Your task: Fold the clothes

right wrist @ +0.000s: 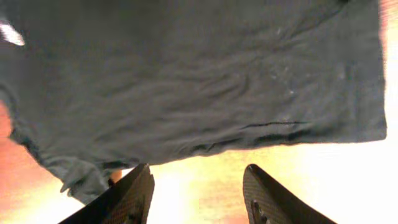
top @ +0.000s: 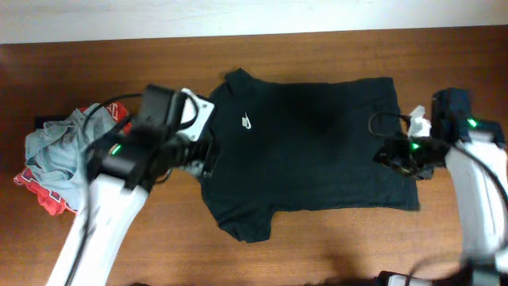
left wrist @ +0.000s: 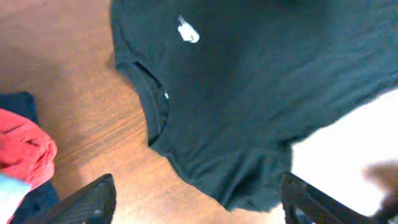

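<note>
The black T-shirt (top: 309, 147) lies spread flat on the wooden table, collar to the left, its small white logo (top: 247, 121) near the collar. It also shows in the left wrist view (left wrist: 249, 87) and in the right wrist view (right wrist: 186, 81). My left gripper (top: 205, 164) is open and empty, hovering at the shirt's collar side, with a sleeve (left wrist: 249, 180) between its fingers' view (left wrist: 196, 202). My right gripper (top: 403, 159) is open and empty above the shirt near its hem on the right; its fingers (right wrist: 196, 186) are over the shirt next to the hem.
A pile of other garments sits at the table's left: grey-blue (top: 55, 143) over red-and-white (top: 44, 195). Red cloth (left wrist: 25, 152) and navy cloth (left wrist: 22, 102) show in the left wrist view. The table's far edge (top: 238, 36) meets a white wall.
</note>
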### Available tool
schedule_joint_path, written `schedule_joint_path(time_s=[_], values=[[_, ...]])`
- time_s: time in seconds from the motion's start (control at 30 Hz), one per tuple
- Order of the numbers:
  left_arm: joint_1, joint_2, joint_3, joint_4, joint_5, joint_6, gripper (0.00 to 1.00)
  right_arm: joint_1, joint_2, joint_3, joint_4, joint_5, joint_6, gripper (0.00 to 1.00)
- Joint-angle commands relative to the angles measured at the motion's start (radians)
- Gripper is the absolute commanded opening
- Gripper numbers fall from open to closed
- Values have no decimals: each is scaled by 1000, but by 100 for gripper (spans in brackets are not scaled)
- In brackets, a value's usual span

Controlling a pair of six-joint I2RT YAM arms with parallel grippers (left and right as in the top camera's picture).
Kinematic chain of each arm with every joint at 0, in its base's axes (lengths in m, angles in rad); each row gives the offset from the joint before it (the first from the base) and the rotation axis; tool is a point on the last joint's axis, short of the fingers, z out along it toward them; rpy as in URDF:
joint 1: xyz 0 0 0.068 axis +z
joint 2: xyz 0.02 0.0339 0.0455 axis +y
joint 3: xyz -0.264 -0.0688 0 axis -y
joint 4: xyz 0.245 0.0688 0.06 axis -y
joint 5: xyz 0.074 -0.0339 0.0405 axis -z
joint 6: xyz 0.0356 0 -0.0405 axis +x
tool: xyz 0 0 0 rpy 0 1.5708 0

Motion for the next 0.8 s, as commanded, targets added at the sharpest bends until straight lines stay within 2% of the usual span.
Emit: schedule_joint_path(time_s=[0.0, 0.1, 0.2, 0.27, 0.47, 0.67, 0.77], values=[[5, -51, 3, -48, 27, 6, 73, -2, -170, 0, -35, 29, 11, 56], [5, -83, -38, -87, -74, -81, 66, -2, -270, -6, -77, 117, 72, 66], [5, -94, -144, -58, -88, -141, 65, -2, -338, -49, -98, 193, 131, 81], [5, -93, -241, -8, -86, -185, 65, -2, -359, -90, -98, 182, 157, 84], [5, -92, -564, 206, 143, -251, 66, -2, -330, -237, -30, 175, 212, 88], [5, -92, -713, 247, 192, -480, 66, -2, -260, -264, 17, 167, 211, 89], [5, -89, -741, 251, 261, -523, 66, -2, -244, -264, 28, 150, 211, 88]])
